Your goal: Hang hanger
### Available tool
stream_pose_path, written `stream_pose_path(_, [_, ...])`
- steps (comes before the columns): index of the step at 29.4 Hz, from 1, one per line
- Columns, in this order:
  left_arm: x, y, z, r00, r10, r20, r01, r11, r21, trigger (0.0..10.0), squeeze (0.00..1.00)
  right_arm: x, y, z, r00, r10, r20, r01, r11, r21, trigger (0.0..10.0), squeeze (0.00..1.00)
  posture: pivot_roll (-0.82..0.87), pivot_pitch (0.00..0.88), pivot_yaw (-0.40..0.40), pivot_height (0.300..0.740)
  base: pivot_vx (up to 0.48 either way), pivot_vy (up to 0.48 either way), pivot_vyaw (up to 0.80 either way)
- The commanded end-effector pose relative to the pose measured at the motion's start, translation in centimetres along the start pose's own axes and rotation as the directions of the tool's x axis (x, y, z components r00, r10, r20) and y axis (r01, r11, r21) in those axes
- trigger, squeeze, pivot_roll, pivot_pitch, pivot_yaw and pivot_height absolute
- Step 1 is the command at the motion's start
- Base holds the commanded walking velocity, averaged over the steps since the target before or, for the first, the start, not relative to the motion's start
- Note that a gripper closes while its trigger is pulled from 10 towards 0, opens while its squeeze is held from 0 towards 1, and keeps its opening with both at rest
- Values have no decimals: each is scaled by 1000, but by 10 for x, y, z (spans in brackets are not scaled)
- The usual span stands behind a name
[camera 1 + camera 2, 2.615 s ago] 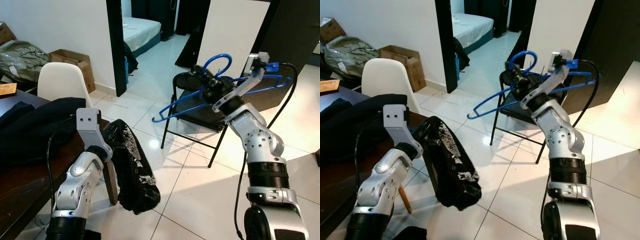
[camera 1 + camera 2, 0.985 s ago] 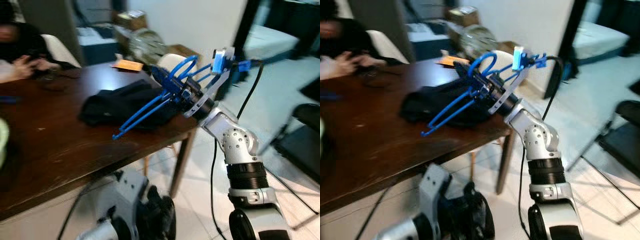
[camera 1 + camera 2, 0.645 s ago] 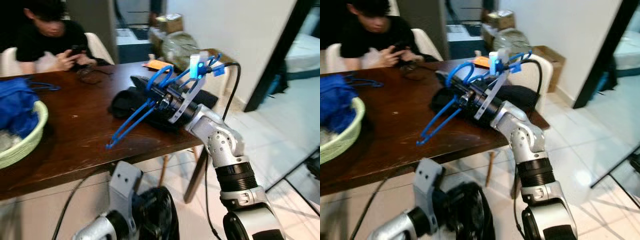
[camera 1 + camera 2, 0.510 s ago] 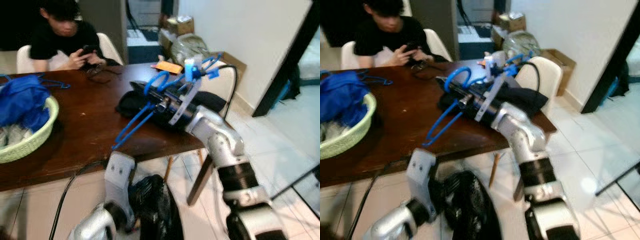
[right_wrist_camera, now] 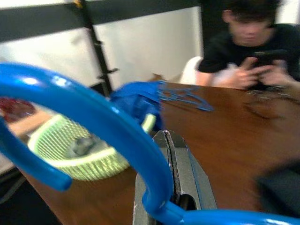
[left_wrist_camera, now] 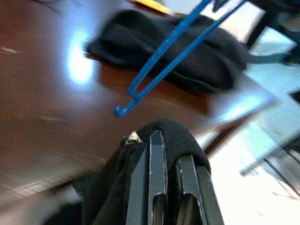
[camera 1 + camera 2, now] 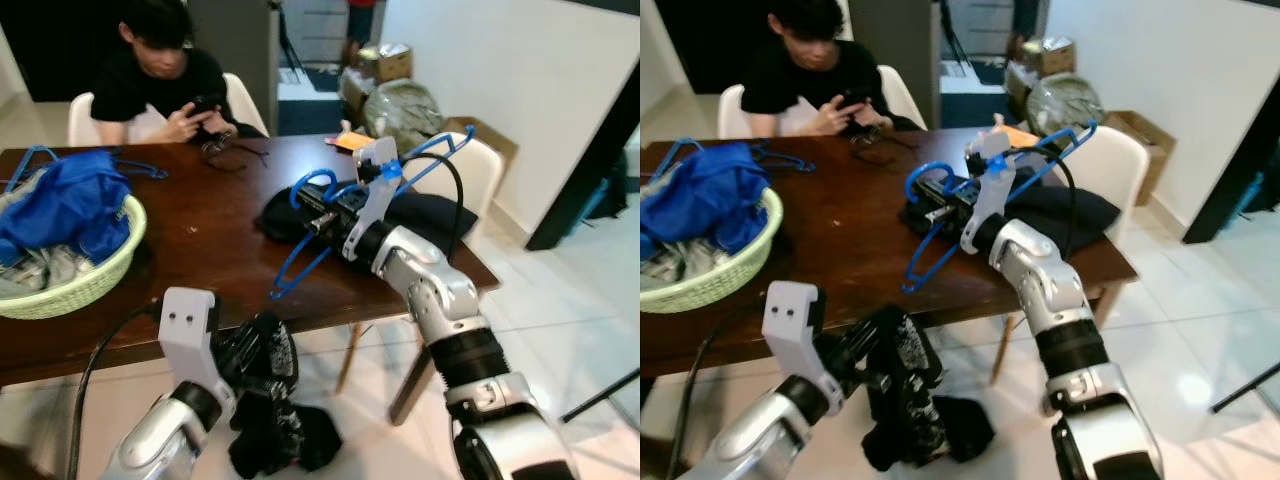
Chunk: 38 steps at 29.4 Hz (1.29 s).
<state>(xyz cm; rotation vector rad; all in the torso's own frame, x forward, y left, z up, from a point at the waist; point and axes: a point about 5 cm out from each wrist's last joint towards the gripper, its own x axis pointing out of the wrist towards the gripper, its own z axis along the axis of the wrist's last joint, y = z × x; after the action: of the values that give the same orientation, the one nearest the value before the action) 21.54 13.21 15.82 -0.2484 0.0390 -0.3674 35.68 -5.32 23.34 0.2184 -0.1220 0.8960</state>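
Hanger (image 7: pixel 345 215): blue, pinched near its neck in right gripper (image 7: pixel 322 212); raised above table (image 7: pixel 200 262), hook end toward basket side, one shoulder tip dipping low over the wood, other rising toward white chair (image 7: pixel 478 170). Carried clear of the tabletop, likely so nothing snags.
Right gripper: fingers pressed together on hanger just below the hook, as seen in right wrist view (image 5: pixel 176 178); grip near the neck probably leaves the hook free for hanging.
Left gripper (image 6: pixel 165 180): held low, below table edge; fingers closed on black garment (image 7: pixel 905 400), which droops toward floor. Kept down and apart from hanger, presumably to stop cloth tangling with it.
Black cloth (image 7: pixel 425 215): second dark heap on table, lying just behind and under the hanger's raised arm; not touching it as far as can be told.
Basket (image 7: pixel 75 280): pale green, on table well apart from hanger, heaped with blue fabric (image 7: pixel 65 200); more blue hangers (image 7: pixel 780 158) lying just beside it.
Person (image 7: pixel 165 85): seated at far side, hands on a phone, away from both arms.
Hanging spot: no rail or rod made out.
Stage: carrying, judged; hanging not yet done.
Risk: low shoulder tip could catch the table or black cloth.
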Motion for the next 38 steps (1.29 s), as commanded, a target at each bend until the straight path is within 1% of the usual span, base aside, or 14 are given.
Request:
stream_pose_path(1, [2, -4, 3, 1000, -21, 21, 21, 1000, 9, 10000, 0, -5, -6, 2, 1000, -24, -1, 24, 999, -27, 10000, 0, 158, 27, -54, 735, 390, 0, 775])
stream_pose_path(4, [1, -7, 1, 999, 32, 25, -34, 998, 50, 10000, 0, -5, -5, 0, 1000, -21, -8, 20, 999, -36, 10000, 0, 166, 28, -46, 735, 359, 0, 775])
stream_pose_path(7, [-1, -11, -1, 998, 56, 25, -56, 998, 30, 10000, 0, -3, -3, -3, 1000, -11, -22, 11, 999, -42, 10000, 0, 169, 29, -44, 735, 334, 0, 773])
stream_pose_path(9, [-5, -17, -2, 999, 43, 14, -44, 999, 22, 10000, 0, -1, 2, -8, 998, 19, -52, -23, 998, -62, 10000, 0, 170, 29, -45, 735, 309, 0, 772])
stream_pose_path(15, [-5, -19, -3, 999, 35, 6, -35, 999, 24, 10000, 0, 0, 3, -10, 998, 23, -63, -28, 997, -68, 10000, 0, 170, 29, -45, 735, 148, 0, 387])
stream_pose_path(18, [-8, -28, -13, 996, -7, -90, 14, 996, 83, 10000, 0, 0, 9, -22, 977, 110, -182, -136, 981, -140, 10000, 0, 178, 37, -61, 735, 0, -110, 0])
stream_pose_path(23, [-7, -32, -17, 993, 4, -121, 10, 993, 122, 10000, 0, -4, 13, -30, 938, 177, -297, -245, 946, -212, 10000, 0, 174, 39, -65, 735, 0, -438, 0])
stream_pose_path(25, [-7, -34, -19, 991, 7, -133, 6, 995, 97, 10000, 0, -6, 10, -35, 911, 163, -379, -278, 921, -271, 10000, 0, 172, 41, -68, 735, 0, 0, 0])
stream_pose_path(28, [-8, -38, -20, 989, -19, -149, 29, 998, 64, 10000, 0, -8, 6, -43, 880, 134, -456, -297, 904, -307, 10000, 0, 172, 43, -71, 735, 0, 0, 0])
stream_pose_path(30, [-8, -38, -20, 989, -19, -149, 29, 998, 64, 10000, 0, -8, 6, -43, 880, 134, -456, -297, 904, -307, 10000, 0, 172, 43, -71, 735, 0, 0, 0])
stream_pose_path(32, [-15, -49, -20, 979, -104, -176, 101, 995, -24, 10000, 0, -15, 3, -57, 813, 141, -566, -349, 895, -279, 10000, 0, 174, 46, -76, 735, 0, 0, 0])
stream_pose_path(33, [-15, -49, -20, 979, -104, -176, 101, 995, -24, 10000, 0, -15, 3, -57, 813, 141, -566, -349, 895, -279, 10000, 0, 174, 46, -76, 735, 0, 0, 0])
stream_pose_path(35, [-23, -55, -20, 974, -146, -172, 125, 984, -129, 10000, 0, -20, 2, -65, 765, 151, -626, -382, 889, -253, 10000, 0, 173, 49, -77, 735, 0, 0, 0])
stream_pose_path(38, [-28, -51, -20, 977, -138, -162, 107, 977, -185, 10000, 0, -21, 2, -66, 752, 165, -639, -398, 886, -239, 10000, 0, 174, 50, -78, 735, 0, 0, 0])
